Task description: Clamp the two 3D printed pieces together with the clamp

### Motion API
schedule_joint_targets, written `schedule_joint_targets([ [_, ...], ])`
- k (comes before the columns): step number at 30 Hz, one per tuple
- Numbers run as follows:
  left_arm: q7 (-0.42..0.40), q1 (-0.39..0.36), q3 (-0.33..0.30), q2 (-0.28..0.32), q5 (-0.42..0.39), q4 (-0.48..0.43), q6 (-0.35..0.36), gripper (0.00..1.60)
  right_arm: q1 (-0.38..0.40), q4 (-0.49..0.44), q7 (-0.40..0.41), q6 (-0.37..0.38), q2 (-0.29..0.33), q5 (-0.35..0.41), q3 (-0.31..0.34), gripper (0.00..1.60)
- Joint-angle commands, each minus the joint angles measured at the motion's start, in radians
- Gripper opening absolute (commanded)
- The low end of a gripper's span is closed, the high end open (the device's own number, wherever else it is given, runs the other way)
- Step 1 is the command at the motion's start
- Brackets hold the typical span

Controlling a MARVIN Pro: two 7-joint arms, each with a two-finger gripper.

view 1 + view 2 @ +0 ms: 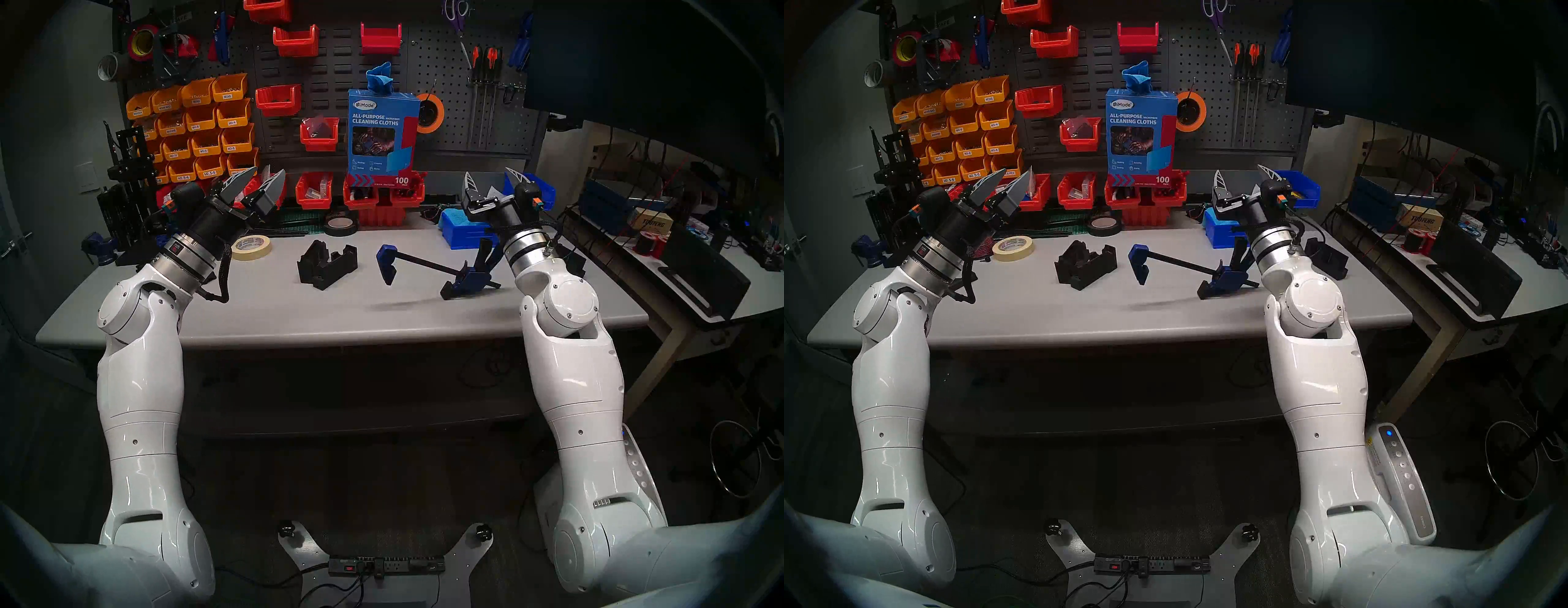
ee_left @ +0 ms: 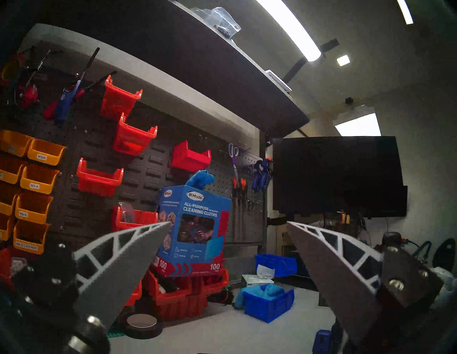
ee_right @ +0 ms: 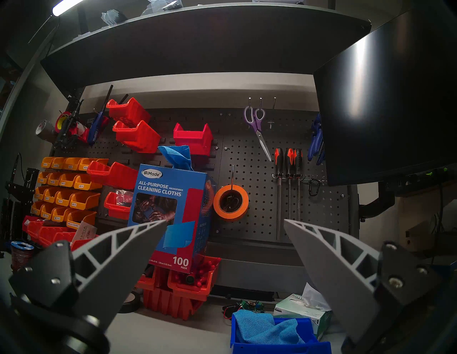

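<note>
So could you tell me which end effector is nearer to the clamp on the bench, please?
Right. The right end effector hangs open just above the clamp handle; the left end effector is raised farther off, to the left of the two 3D printed pieces.

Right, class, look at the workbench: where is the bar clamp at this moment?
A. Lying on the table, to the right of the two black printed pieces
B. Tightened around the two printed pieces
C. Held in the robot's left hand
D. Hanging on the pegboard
A: the clamp lies free on the table, right of the two printed pieces, with both hands raised and empty.

Front of the tabletop (image 1: pixel 297 322) lies bare; pieces (image 1: pixel 326 265) and clamp (image 1: pixel 441 269) sit mid-table with a gap between, tape roll (image 1: pixel 251 247) at left
</note>
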Motion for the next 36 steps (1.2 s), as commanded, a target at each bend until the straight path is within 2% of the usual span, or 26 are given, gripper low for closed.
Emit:
schedule_joint_targets([
  [1,-0.123,-0.114,0.037,0.117,-0.026,0.057,0.065,1.6,0.03,-0.036,0.001,-0.009,0.0,-0.002,-0.001,1.6],
  [8,-0.242,-0.175,0.113,0.144,-0.031,0.144,0.105,1.6,0.03,-0.037,0.001,-0.009,0.001,-0.002,-0.002,1.6],
  [15,-0.302,-0.199,0.166,0.157,-0.039,0.177,0.122,1.6,0.03,-0.038,0.001,-0.009,0.001,-0.002,-0.002,1.6],
  [18,-0.355,-0.239,0.204,0.164,-0.031,0.214,0.141,1.6,0.03,-0.038,0.001,-0.008,0.001,-0.002,-0.002,1.6],
  [36,-0.477,-0.322,0.342,0.169,-0.014,0.289,0.187,1.6,0.029,-0.04,0.0,-0.007,0.001,-0.003,-0.002,1.6],
])
